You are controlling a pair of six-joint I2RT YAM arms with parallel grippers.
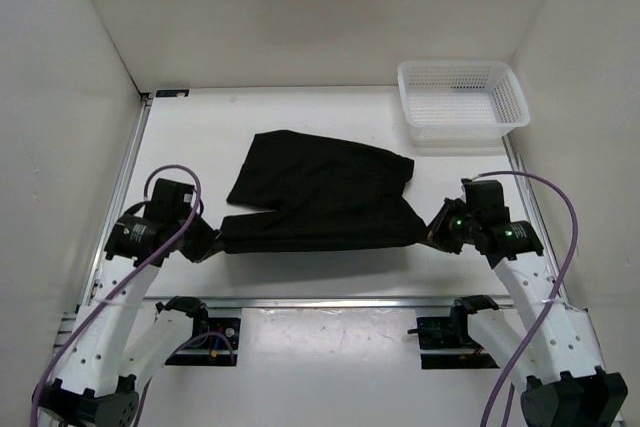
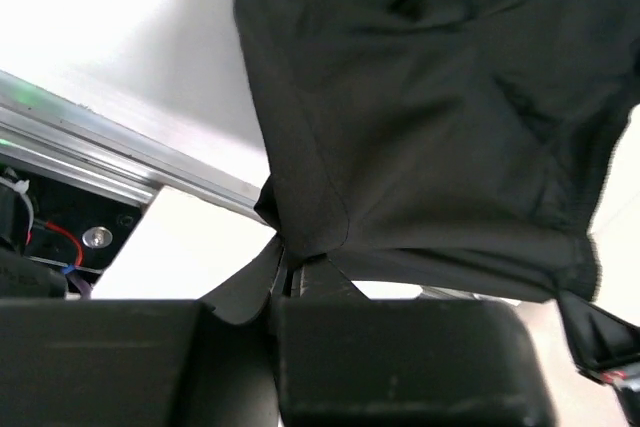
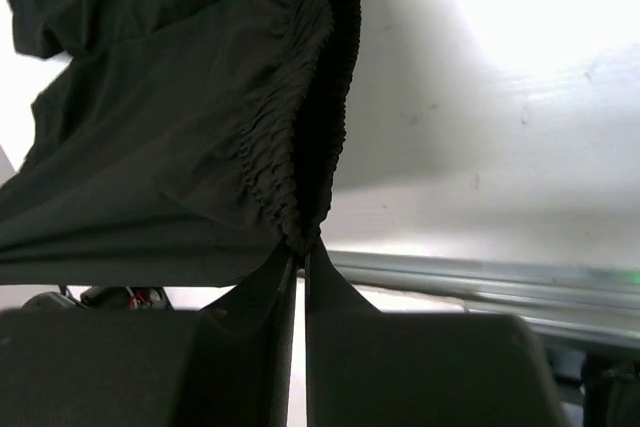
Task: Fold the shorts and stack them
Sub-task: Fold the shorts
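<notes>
The black shorts (image 1: 320,197) lie spread across the middle of the white table, their near edge stretched straight between my two grippers. My left gripper (image 1: 212,240) is shut on the near left corner of the shorts (image 2: 400,117), pinched at the fingertips (image 2: 287,265). My right gripper (image 1: 432,234) is shut on the gathered elastic waistband (image 3: 300,147) at the near right corner, pinched at the fingertips (image 3: 300,252). The far part of the shorts rests on the table, slightly skewed.
A white mesh basket (image 1: 462,99) stands at the back right corner. A metal rail (image 1: 320,302) runs along the table's near edge. White walls close in the left, right and back sides.
</notes>
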